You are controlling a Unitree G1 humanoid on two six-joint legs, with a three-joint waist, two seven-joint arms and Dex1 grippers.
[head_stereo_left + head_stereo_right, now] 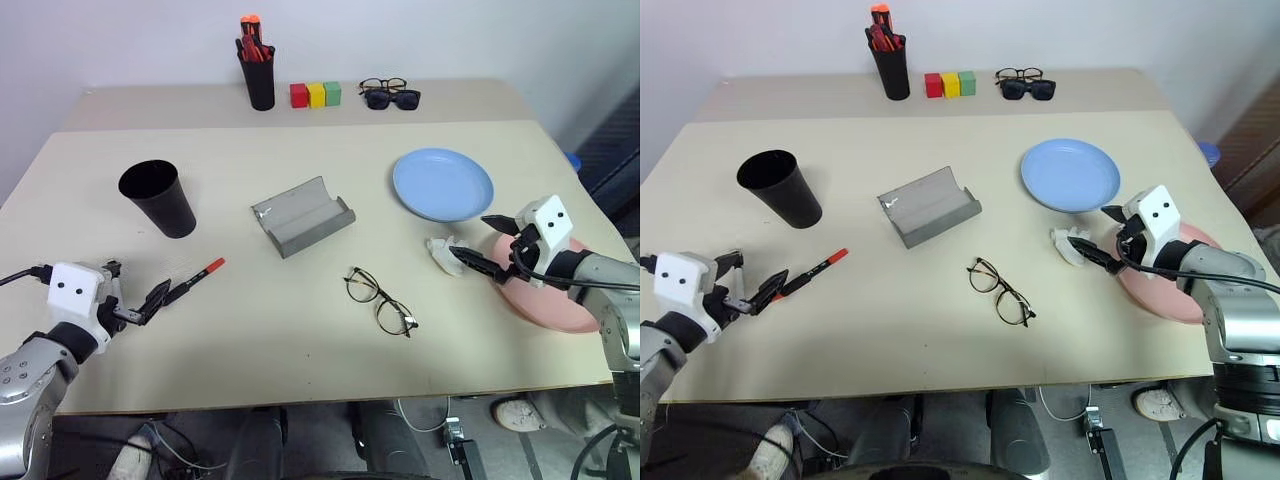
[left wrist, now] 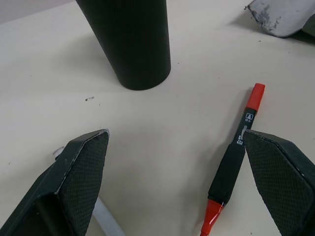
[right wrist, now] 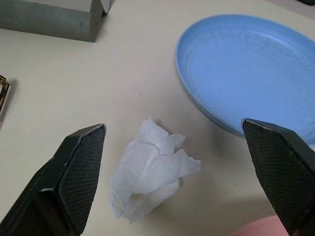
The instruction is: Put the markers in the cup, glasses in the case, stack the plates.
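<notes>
Black-bodied marker [image 1: 196,279] w/ red cap is seen lower left of the head view, lying flat on the table [image 1: 300,340], its near end just at the left gripper [image 1: 160,296]. Fingers are spread wide & nothing is held; prob. lined up for a pick, cup [image 1: 160,198] standing upright just beyond. Right gripper [image 1: 478,248], lower right, is also spread & empty, hung over the pink plate [image 1: 545,305] w/ a tissue wad [image 1: 440,250] at its tips. Glasses [image 1: 380,300] lie folded at centre, near the open grey case [image 1: 302,216]. Blue plate [image 1: 443,184] sits upper right, apart from the pink one. Left wrist view gives marker's printed label [image 2: 246,118]; right wrist view gives tissue creases [image 3: 150,172].
</notes>
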